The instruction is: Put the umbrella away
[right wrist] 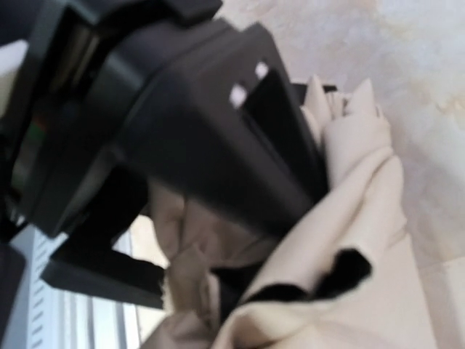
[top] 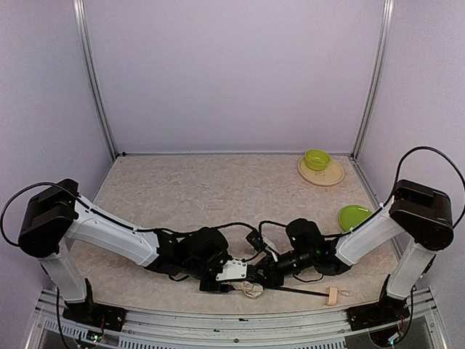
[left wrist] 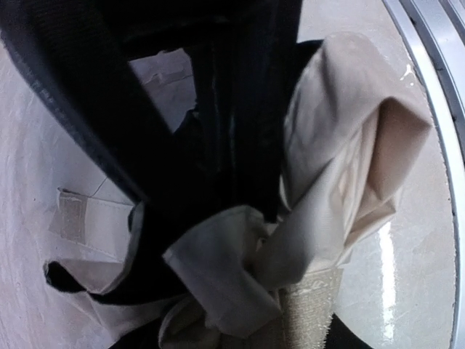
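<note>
The umbrella lies at the near middle of the table. Its thin black shaft (top: 301, 291) runs right to a small beige handle (top: 333, 294). Both arms meet over its bunched end. My left gripper (top: 243, 275) is pressed into the cream fabric (left wrist: 341, 145) and black lining. A fuzzy closure strap (left wrist: 309, 313) shows at the bottom of the left wrist view, and my own fingers are hidden. My right gripper (top: 270, 275) faces it from the right, shut. Cream fabric (right wrist: 363, 218) and the left gripper's black body (right wrist: 182, 109) fill its view. I cannot see whether anything is between its jaws.
A green bowl (top: 317, 159) sits on a tan plate (top: 330, 177) at the back right. A second green dish (top: 354, 216) lies by the right arm. The metal rail (top: 218, 320) runs along the near edge, close to the umbrella.
</note>
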You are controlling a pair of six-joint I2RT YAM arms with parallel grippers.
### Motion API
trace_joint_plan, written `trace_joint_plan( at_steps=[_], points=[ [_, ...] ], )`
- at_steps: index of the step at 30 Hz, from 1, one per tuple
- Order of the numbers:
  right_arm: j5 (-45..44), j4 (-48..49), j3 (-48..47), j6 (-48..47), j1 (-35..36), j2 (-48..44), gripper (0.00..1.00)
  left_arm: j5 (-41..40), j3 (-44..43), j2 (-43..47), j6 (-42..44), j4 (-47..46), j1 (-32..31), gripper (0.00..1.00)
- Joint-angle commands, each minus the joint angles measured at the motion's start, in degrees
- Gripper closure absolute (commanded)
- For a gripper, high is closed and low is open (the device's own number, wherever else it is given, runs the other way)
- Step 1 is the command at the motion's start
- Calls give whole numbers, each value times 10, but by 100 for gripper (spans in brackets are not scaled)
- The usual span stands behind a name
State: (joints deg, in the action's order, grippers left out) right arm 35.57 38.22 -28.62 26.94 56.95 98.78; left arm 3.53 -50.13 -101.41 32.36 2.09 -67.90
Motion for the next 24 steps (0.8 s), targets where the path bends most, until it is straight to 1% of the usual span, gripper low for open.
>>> trace_joint_plan(
  at_steps=[1, 2, 5, 6, 7, 8, 11, 14, 20, 21, 22, 23, 24],
  points=[
    [49, -195, 10, -53, 15, 29, 100, -137, 52, -1, -71, -11, 33, 42],
    [47, -203, 5, -62, 15, 32, 100, -136, 55, 4, -70, -20, 33, 37],
    [44, -217, -3, -76, 12, 39, 100, -143, 73, 24, -68, -50, 33, 32],
    [45, -216, -3, -78, 11, 39, 100, -147, 80, 32, -65, -59, 32, 24],
    [44, -215, -2, -80, 9, 38, 100, -150, 87, 39, -61, -66, 32, 4],
    [45, -213, -2, -82, 8, 36, 100, -152, 94, 47, -57, -73, 32, 2],
    [53, -211, -7, -97, 7, 34, 100, -136, 111, 62, -31, -94, 30, 1],
    [59, -219, -18, -118, 6, 35, 100, -100, 108, 56, 13, -97, 32, 1],
    [72, -208, -22, -128, -20, 37, 100, 19, 49, 5, 84, -22, 32, 1],
    [70, -207, -19, -128, -24, 34, 100, 38, 43, -1, 94, -9, 32, 3],
    [68, -206, -17, -127, -30, 31, 100, 52, 39, -7, 100, 2, 31, 7],
    [65, -205, -16, -124, -34, 28, 100, 58, 38, -12, 104, 11, 31, 16],
    [62, -205, -15, -122, -40, 24, 100, 56, 37, -16, 106, 16, 31, 30]
  ],
)
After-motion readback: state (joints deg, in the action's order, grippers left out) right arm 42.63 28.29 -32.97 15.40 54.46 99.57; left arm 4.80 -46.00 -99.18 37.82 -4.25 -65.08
